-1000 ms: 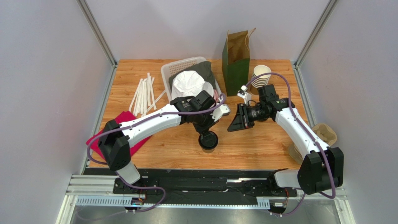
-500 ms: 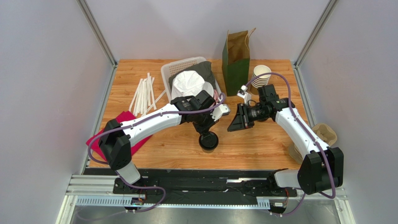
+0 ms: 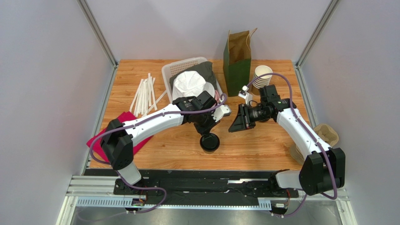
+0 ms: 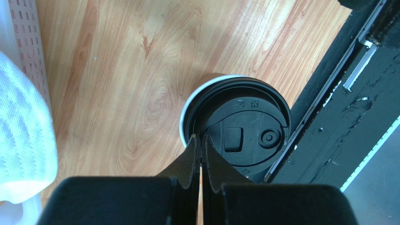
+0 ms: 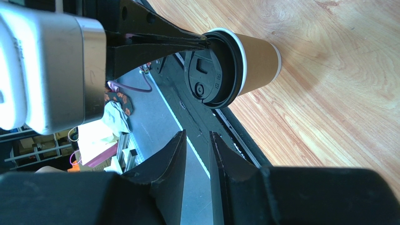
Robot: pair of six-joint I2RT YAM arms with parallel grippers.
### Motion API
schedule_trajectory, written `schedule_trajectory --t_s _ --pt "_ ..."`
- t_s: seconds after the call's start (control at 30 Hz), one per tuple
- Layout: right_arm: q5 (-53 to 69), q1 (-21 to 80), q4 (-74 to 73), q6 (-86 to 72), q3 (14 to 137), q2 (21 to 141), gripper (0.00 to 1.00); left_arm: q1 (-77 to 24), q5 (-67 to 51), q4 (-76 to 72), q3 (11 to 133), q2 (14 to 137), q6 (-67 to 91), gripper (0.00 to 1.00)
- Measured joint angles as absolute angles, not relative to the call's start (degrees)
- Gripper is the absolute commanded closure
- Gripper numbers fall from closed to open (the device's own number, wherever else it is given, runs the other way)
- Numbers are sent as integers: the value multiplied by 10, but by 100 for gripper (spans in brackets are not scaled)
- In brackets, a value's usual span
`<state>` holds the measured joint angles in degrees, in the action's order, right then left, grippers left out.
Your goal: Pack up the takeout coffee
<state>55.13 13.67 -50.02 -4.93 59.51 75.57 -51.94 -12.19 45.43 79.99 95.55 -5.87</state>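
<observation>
- Top view: the takeout coffee (image 3: 209, 142) stood upright on the table (image 3: 263, 145), centred, close to the near edge. My left gripper (image 3: 206, 134) hung over it. My right gripper (image 3: 231, 129) sat just right of it, not touching.
- Left wrist view: my left jaws were pressed fully together, gripping nothing, with the tips at the rim of the black lid (image 4: 244, 133).
- Right wrist view: my right jaws stood slightly apart and empty, short of the takeout coffee.

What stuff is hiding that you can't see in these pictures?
- Inside the coffee cup: every view, the black lid covers it.
- Paper bag bottom: top view, its own walls hide it.
- Basket bottom: top view, the white cloth covers it.
</observation>
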Motion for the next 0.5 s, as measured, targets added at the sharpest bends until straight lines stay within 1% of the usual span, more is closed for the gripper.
schedule_trajectory --t_s 0.27,0.37,0.4,0.43,0.5 --pt "552 137 -500 -49 595 756 72 -516 -114 448 800 957 -58 100" --pt "552 137 -500 -49 595 756 70 -516 -115 448 800 959 -58 100" --pt "552 137 -500 -49 595 756 70 -516 -115 448 800 959 -58 99" --pt "553 137 -500 -49 595 756 70 -516 -115 448 800 959 -57 94" --pt "553 137 -500 -49 595 756 69 -516 -116 448 800 959 -56 89"
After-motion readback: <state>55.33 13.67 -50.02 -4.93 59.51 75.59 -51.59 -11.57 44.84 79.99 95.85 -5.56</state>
